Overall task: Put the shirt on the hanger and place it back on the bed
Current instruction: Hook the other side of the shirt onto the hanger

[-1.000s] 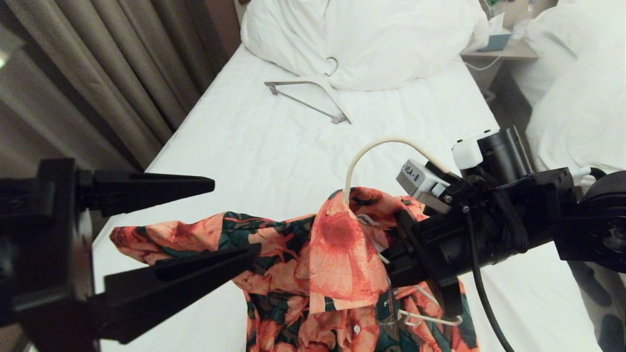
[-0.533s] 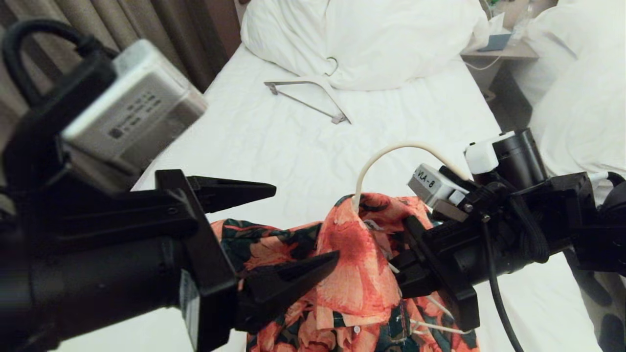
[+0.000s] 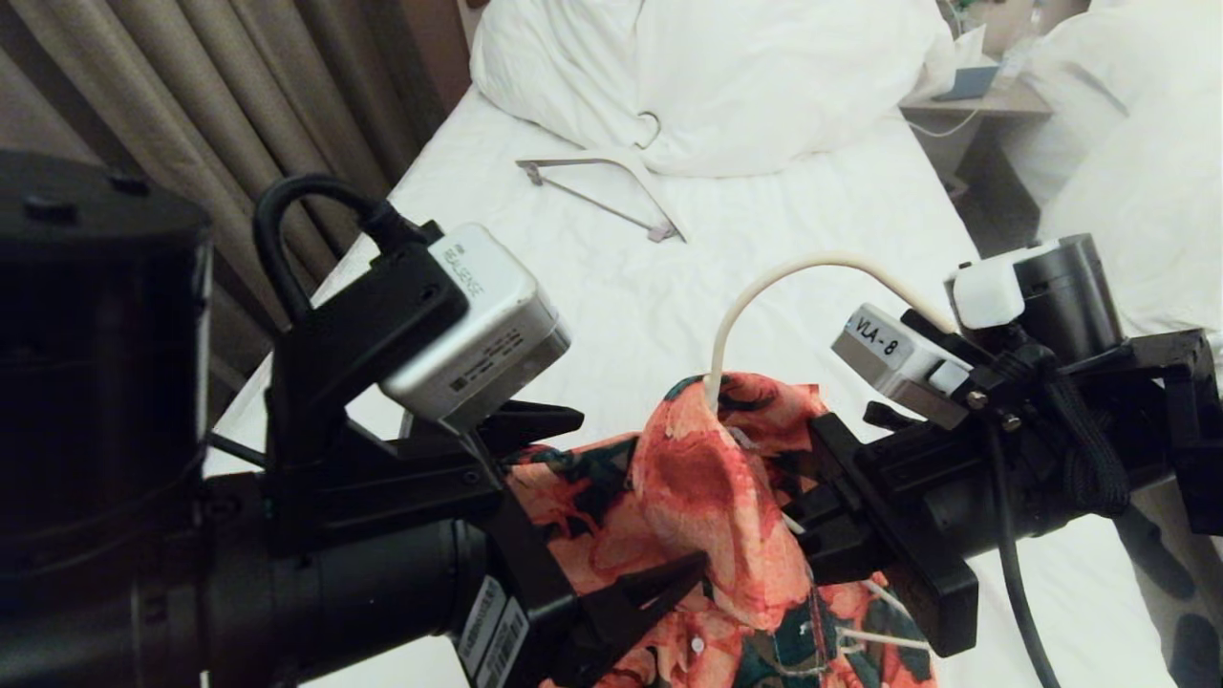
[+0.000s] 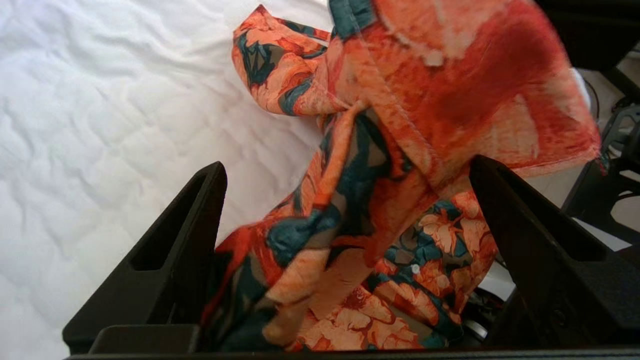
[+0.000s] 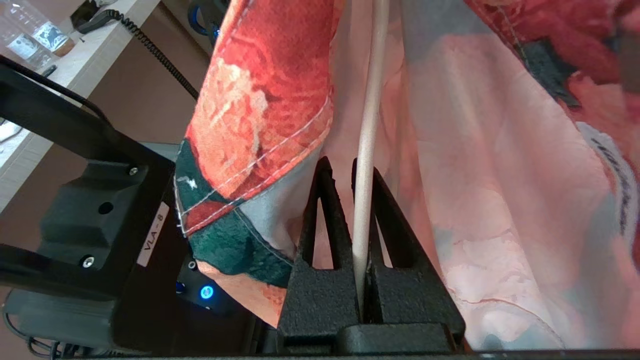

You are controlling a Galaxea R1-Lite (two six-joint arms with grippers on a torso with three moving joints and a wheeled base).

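One shirt point(image 3: 707, 535), two hangers point(image 3: 764, 296) point(image 3: 602, 186), two claws point(image 3: 621, 516) point(image 3: 812, 521)

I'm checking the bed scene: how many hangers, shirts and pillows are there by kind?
Hangers: 2, the thin cream hanger and the thicker white hanger
Shirts: 1, the floral shirt
Pillows: 1 pillow mass; cannot tell whether it is more than one
Total: 4

Brown-grey pleated curtains point(image 3: 191, 115) hang along the wall just beside the near bed's left edge. A light wooden nightstand point(image 3: 975, 100) stands at the far right of the curtains, carrying a blue box point(image 3: 967, 81). A second white bed point(image 3: 1127, 172) lies just beyond the nightstand.
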